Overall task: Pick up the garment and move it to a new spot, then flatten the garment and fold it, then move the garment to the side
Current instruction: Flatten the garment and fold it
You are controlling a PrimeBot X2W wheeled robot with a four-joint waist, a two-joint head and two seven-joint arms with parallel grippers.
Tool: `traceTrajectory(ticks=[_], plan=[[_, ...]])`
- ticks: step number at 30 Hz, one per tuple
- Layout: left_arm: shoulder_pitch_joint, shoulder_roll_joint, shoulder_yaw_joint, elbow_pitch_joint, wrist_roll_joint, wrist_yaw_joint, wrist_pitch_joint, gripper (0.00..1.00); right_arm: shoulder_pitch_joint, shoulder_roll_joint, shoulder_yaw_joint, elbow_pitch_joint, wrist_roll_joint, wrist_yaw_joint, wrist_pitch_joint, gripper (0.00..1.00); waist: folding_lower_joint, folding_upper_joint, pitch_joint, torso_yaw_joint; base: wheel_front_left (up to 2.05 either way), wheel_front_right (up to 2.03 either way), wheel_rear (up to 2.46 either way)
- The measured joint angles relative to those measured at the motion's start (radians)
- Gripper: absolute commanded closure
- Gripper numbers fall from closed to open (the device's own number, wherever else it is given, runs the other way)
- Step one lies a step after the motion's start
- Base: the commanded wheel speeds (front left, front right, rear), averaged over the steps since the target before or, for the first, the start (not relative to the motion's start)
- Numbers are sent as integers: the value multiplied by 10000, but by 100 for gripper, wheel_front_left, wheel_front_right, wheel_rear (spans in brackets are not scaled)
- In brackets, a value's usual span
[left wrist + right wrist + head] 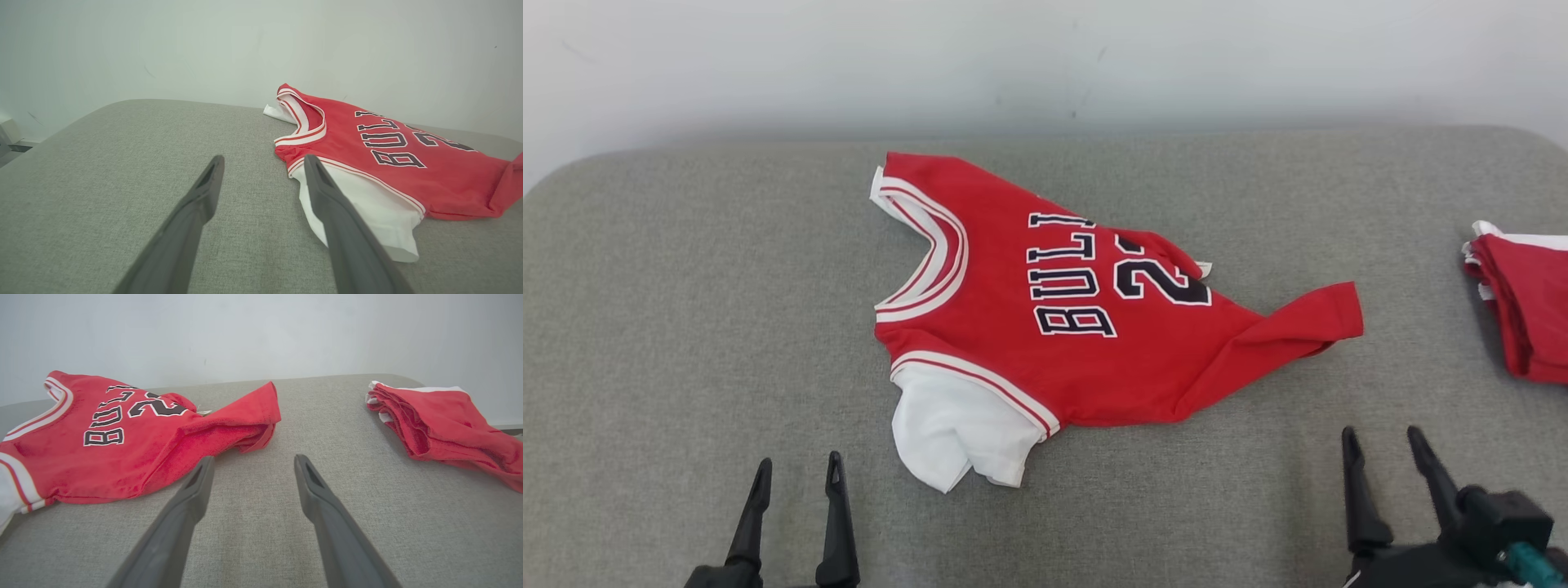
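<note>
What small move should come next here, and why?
Probably ease both claws forward to the near edge of the jersey: the left claw to the white sleeve, the right claw to the bunched red hem. Both stand open, short of the cloth, and the jersey lies rumpled, not yet picked up.

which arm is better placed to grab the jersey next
Left, probably: the open left claw sits beside the white sleeve of the jersey; the right claw points at bare cushion.
</note>
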Motion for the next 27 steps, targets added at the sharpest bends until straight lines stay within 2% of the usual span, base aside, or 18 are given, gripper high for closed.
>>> traceTrajectory(ticks=[4, 9, 13, 18, 23, 27], plan=[[261, 0, 115, 79, 2, 36, 0, 0, 131, 35, 393, 796, 19, 0, -930, 0, 0, 0, -300, -145, 0, 0, 0], [560, 0, 140, 314, 2, 69, 0, 0, 128, 52, 692, 1344, 109, 0, -1381, 0, -1, -1, -662, -352, 0, 0, 0], [576, 0, 98, 466, 2, 59, 0, 0, 37, 52, 731, 1455, 125, 0, -1478, 0, -1, 0, -813, -488, 0, 0, 0], [358, -2, -192, 1323, -2, -201, 40, 0, -81, 52, 757, 1538, 127, 0, -1484, 0, -1, -1, -962, -642, 0, 0, 0], [-423, -6, -297, 2489, -311, -339, 673, 0, -178, 52, 882, 1523, 182, 0, -1438, 0, 0, -1, -980, -809, 0, 0, 0], [-1047, -2, -357, 3308, -451, -236, 1185, 0, -194, 58, 965, 1499, 280, 0, -1442, 0, 0, -1, -931, -999, 0, 0, 0]])
